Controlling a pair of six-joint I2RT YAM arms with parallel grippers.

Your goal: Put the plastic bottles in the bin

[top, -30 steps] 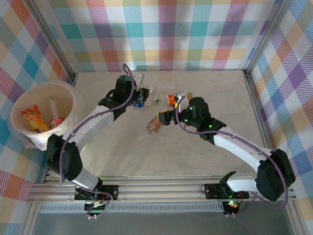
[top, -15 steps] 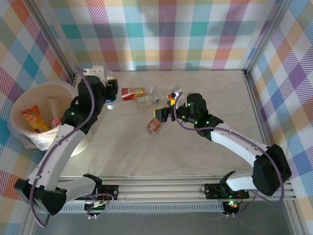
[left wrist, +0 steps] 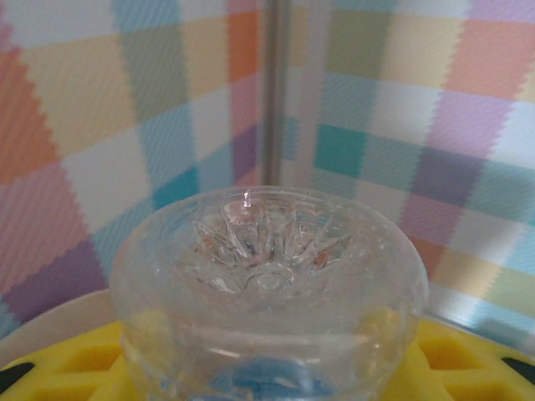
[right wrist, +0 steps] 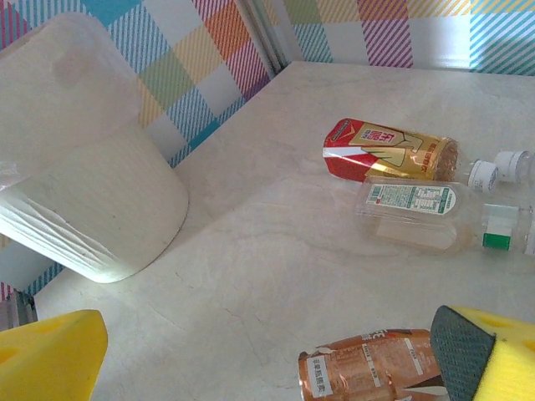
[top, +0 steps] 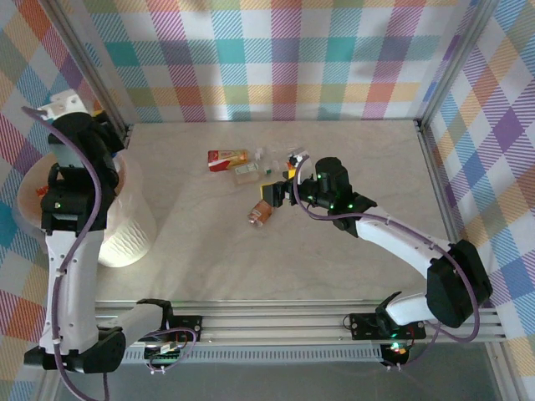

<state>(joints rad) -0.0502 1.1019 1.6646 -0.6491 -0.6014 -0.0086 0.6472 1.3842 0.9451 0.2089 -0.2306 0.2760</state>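
My left gripper is shut on a clear plastic bottle with a blue label; its base faces the camera between the yellow pads. In the top view the left gripper hangs high over the bin at the far left. My right gripper stands open well above the table, and a brown bottle lies on its side between its fingers. Further bottles lie beyond: one with a red-and-gold label and a clear one.
Small caps and more bottles cluster at the table's centre back. The bin stands at the table's left edge by a metal corner post. Checked cloth walls close in the table on three sides.
My left arm has swung left and risen with the clear bottle, from the bottle cluster to above the bin. The right gripper has shifted slightly toward the brown bottle.
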